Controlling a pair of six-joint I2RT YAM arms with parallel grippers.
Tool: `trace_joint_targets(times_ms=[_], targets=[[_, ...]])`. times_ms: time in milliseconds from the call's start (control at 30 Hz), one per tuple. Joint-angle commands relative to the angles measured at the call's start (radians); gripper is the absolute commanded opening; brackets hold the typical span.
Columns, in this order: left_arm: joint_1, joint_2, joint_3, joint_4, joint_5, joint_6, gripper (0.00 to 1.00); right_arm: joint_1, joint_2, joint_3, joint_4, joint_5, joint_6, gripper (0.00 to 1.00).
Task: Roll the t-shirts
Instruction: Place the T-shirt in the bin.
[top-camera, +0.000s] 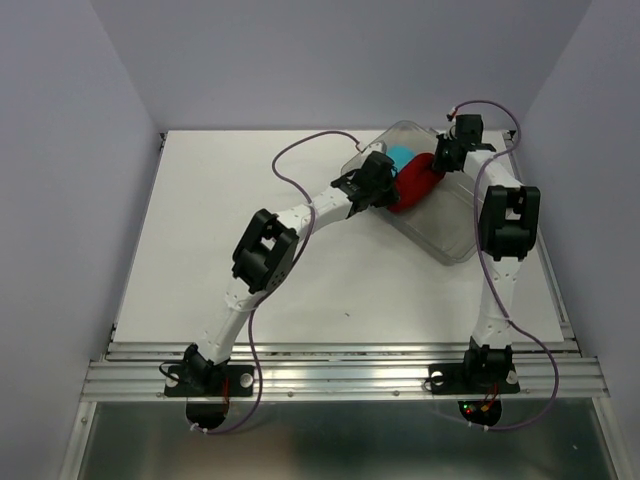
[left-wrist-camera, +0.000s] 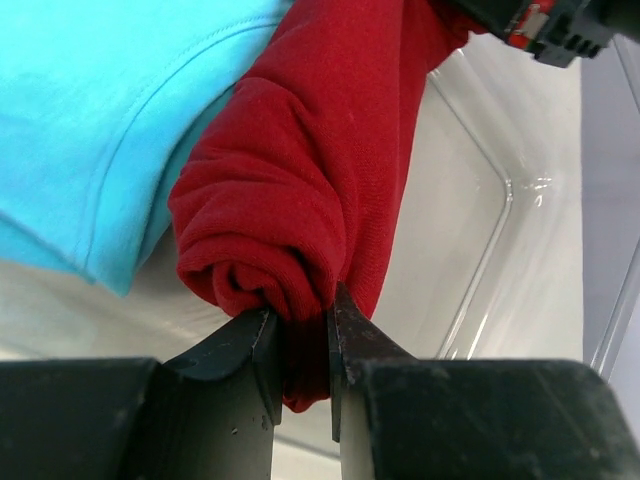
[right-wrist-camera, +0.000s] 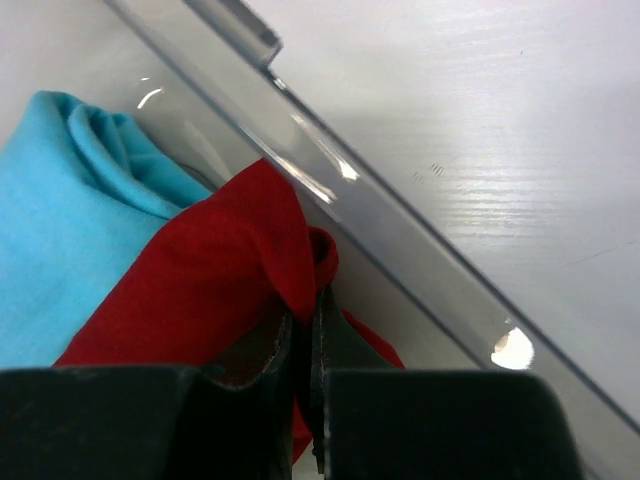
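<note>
Both arms lean out over the white surface (top-camera: 250, 260) toward the clear plastic bin (top-camera: 455, 240) at about one o'clock. The left arm stretches diagonally with its elbow bent mid-surface, while the right arm rises straight and folds at the elbow back toward eleven o'clock, into the bin's far corner. The left end effector (left-wrist-camera: 300, 325) is clamped on one end of the dark red rolled t-shirt (left-wrist-camera: 290, 180) and the right end effector (right-wrist-camera: 300, 315) pinches a fold at its other end, so the shirt sits inside the bin between them, touching the cyan-blue t-shirt (top-camera: 401, 157) on its eleven o'clock side.
</note>
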Motion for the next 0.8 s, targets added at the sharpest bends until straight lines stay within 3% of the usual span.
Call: trace_joint_targets(times_ms=[0,67,167,200,267,500,700,767], targets=[[-0.031,0.012,-0.001,-0.002,0.091,0.013,0.0,-0.005,0.021,0.065,0.116,0.006,-0.02,0.01],[-0.031,0.019,-0.001,-0.002,0.101,0.015,0.0,-0.005,0.023,0.067,0.114,0.005,-0.021,0.01],[-0.031,0.024,0.001,-0.007,0.113,0.018,0.21,-0.005,0.026,0.076,0.11,-0.012,-0.021,0.02],[-0.031,0.021,-0.001,-0.007,0.114,0.018,0.35,-0.005,0.027,0.081,0.107,-0.018,-0.02,0.07],[-0.031,0.012,-0.01,-0.007,0.111,0.019,0.45,-0.005,0.026,0.087,0.098,-0.038,-0.018,0.1],[-0.034,-0.036,-0.03,-0.03,0.065,0.038,0.74,-0.005,-0.01,0.072,0.098,-0.066,-0.005,0.46],[-0.035,-0.071,-0.021,-0.066,0.023,0.045,0.75,-0.005,-0.031,0.059,0.096,-0.076,-0.005,0.7],[-0.035,-0.087,-0.008,-0.089,0.015,0.051,0.75,-0.005,-0.045,0.05,0.098,-0.079,0.0,0.7]])
